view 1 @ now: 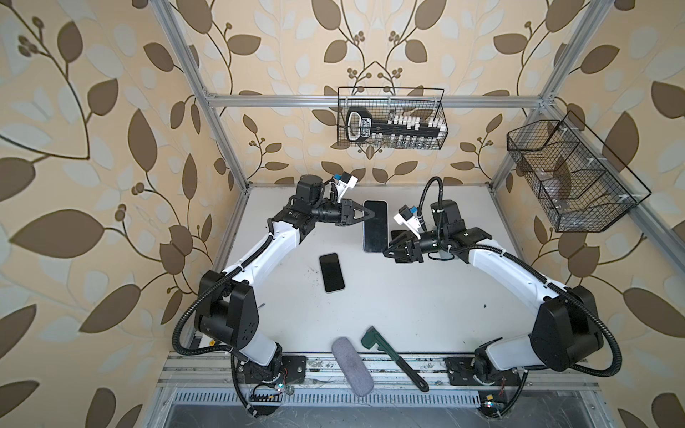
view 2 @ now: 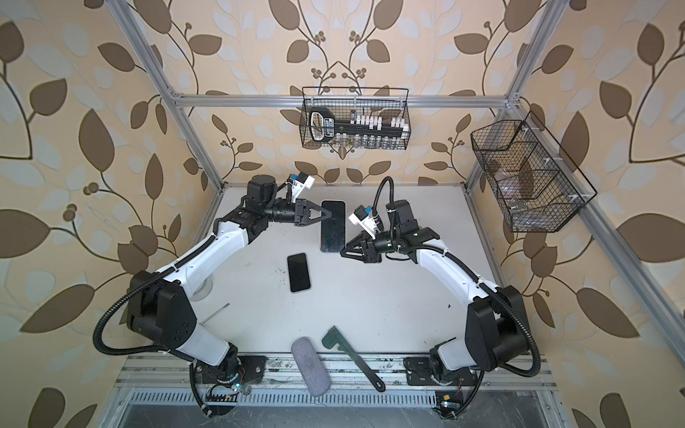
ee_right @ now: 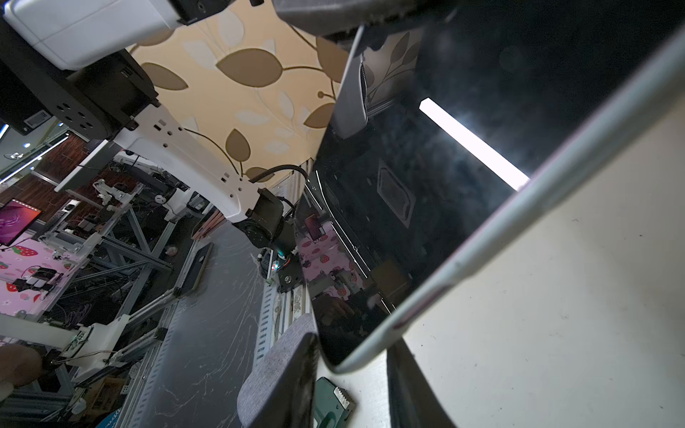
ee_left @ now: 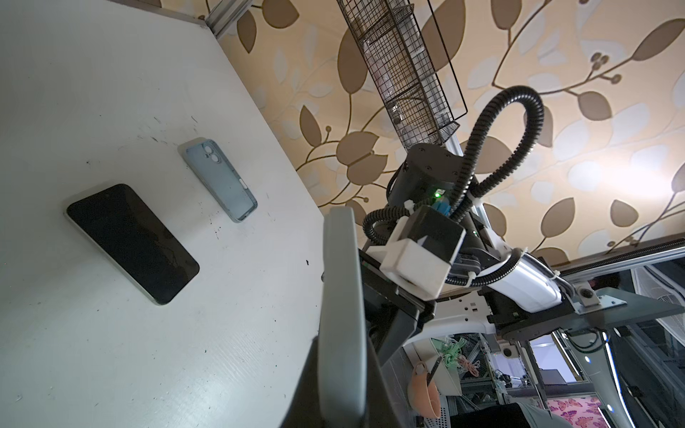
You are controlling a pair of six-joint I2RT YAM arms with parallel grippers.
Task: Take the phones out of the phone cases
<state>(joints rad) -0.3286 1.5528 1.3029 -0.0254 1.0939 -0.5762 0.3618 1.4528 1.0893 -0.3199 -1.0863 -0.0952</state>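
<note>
Nearest the front edge of the worktop (view 1: 407, 296), in both top views, lay a grey pouch (view 1: 352, 367) and a green wrench (view 1: 396, 363), well apart from the work. Toward the back edge the left claw (view 1: 370, 214) was pinching the long side of the held phone (view 1: 375, 229), which was screen up and lifted off the surface. The right claw (view 1: 386, 253) stood at that phone's near end. A bare phone (view 1: 332, 272) lay flat near the middle.

From the left wrist, the bare phone (ee_left: 131, 242) lay near an empty case (ee_left: 220, 179), the two not touching, so that pair looked already separated. The held phone (ee_left: 341, 296) showed edge-on.

From the right wrist, the held phone (ee_right: 426, 185) wore a pale rim, probably its case, so it was likely not yet out. The right claw's fingers (ee_right: 305, 389) flanked its near corner; whether they gripped it I could not tell. Peeling that rim off seemed to be the step left.
</note>
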